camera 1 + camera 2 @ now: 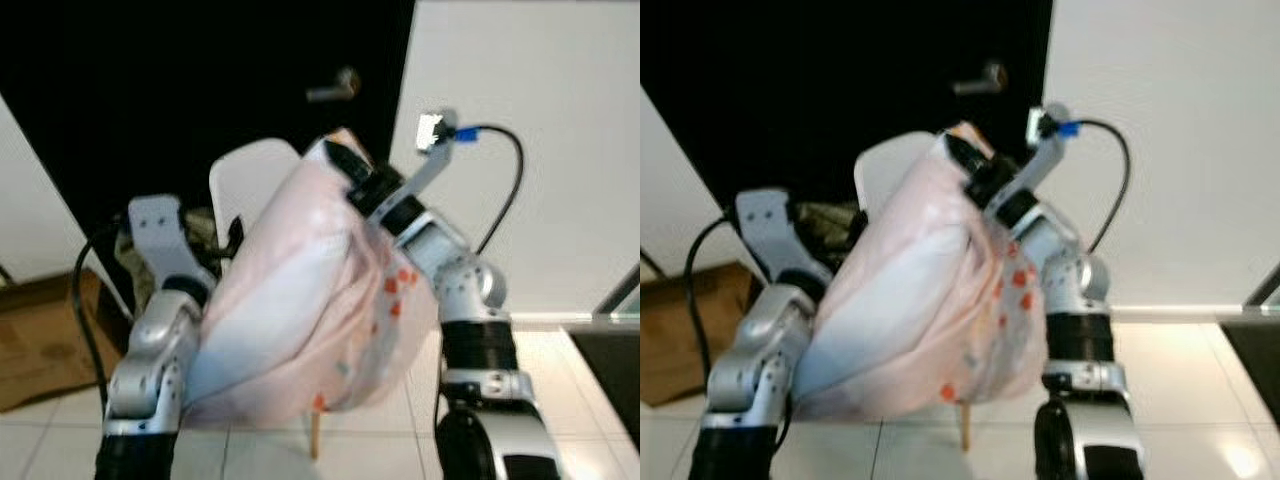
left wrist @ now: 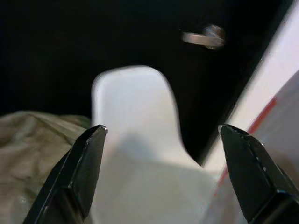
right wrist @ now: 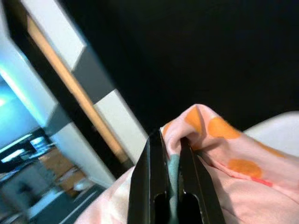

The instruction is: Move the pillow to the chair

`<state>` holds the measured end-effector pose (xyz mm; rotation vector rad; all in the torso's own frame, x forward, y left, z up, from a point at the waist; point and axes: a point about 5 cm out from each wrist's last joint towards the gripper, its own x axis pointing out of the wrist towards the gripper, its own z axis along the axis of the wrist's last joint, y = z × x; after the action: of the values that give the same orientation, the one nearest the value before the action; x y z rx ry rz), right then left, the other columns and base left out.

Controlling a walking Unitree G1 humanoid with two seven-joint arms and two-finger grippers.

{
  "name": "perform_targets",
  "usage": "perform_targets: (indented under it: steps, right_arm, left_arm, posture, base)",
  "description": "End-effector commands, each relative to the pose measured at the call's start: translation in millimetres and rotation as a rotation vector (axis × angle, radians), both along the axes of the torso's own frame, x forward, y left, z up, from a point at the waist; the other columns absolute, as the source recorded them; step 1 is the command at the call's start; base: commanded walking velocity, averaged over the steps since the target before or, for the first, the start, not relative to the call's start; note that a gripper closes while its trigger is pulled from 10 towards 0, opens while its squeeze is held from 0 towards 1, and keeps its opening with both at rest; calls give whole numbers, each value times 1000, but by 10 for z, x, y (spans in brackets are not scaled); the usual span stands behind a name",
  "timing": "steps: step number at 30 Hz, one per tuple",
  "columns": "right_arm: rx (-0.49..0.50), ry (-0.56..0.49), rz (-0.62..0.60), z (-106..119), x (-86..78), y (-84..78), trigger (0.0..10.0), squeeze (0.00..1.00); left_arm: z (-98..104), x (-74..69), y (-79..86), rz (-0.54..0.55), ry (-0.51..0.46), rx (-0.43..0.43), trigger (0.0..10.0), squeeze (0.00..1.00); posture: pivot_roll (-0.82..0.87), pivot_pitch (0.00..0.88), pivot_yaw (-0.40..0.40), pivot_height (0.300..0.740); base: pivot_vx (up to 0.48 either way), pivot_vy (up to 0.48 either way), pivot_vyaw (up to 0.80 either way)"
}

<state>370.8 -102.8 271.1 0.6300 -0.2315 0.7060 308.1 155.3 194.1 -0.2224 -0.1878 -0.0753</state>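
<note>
Before the dark door, right jaws pinch the pillow above the chair; left jaws apart; lower it squarely onto the seat

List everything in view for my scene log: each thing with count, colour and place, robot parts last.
pillow: one, pale pink with orange spots, held up in front of the chair.
chair: one, white, behind the pillow, before the black door; a wooden leg shows under the pillow.
olive cloth: one, bunched beside the chair on the robot's left.
door: one, black, with a silver handle.
wall: white, to the robot's right of the door.
cardboard box: one, brown, on the floor at far left.
floor: white tiles.
left gripper: fingers spread wide, aimed at the chair back.
right gripper: pinching the pillow's top edge.
</note>
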Motion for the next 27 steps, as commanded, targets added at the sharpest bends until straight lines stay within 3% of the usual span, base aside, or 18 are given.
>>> perform_targets:
  steps: [1,9,11,16,17,18,20,21,23,24,25,27]
  right_arm:
    - [45,-125,-18,288,-14,52,10000,0]
    - [88,-148,-4,364,-32,29,10000,0]
    - [159,-196,-4,520,-46,-46,10000,0]
    - [147,-203,-50,567,7,-145,10000,0]
    - [43,-159,-119,469,89,-181,10000,0]
    - [43,-159,-119,469,89,-181,10000,0]
    - [-280,32,-236,30,246,-229,10000,0]
    - [-280,32,-236,30,246,-229,10000,0]
    - [-546,207,-251,-417,280,-248,10000,0]
    - [-546,207,-251,-417,280,-248,10000,0]
    - [-662,382,-248,-757,257,-308,10000,0]
    - [-662,382,-248,-757,257,-308,10000,0]
  left_arm:
    - [-87,-10,38,33,47,14,10000,0]
    - [-82,-21,37,34,39,4,10000,0]
    - [-72,-30,34,34,31,4,10000,0]
    - [-63,-40,27,34,25,6,10000,0]
    - [-66,-43,23,33,28,11,10000,0]
    - [-66,-43,23,33,28,11,10000,0]
    - [-65,-75,33,34,32,22,10000,0]
    - [-65,-75,33,34,32,22,10000,0]
    - [-79,-103,56,38,43,30,10000,0]
    - [-79,-103,56,38,43,30,10000,0]
    - [-87,-115,64,38,48,32,10000,0]
    - [-87,-115,64,38,48,32,10000,0]
  posture:
    - [-177,0,-32,740]
    - [-175,0,-37,740]
    - [-172,0,-38,740]
    - [-166,0,-41,740]
    - [-160,0,-44,740]
    - [-160,0,-44,740]
    - [-156,3,-41,740]
    - [-156,3,-41,740]
    - [-152,19,-37,740]
    - [-152,19,-37,740]
    - [-153,26,-36,735]
    - [-153,26,-36,735]
  base:
    - [0,0,0]
    - [0,0,0]
    - [0,0,0]
    - [0,0,0]
    - [0,0,0]
    - [0,0,0]
    - [0,0,0]
    - [0,0,0]
    - [0,0,0]
    - [0,0,0]
    - [0,0,0]
    - [0,0,0]
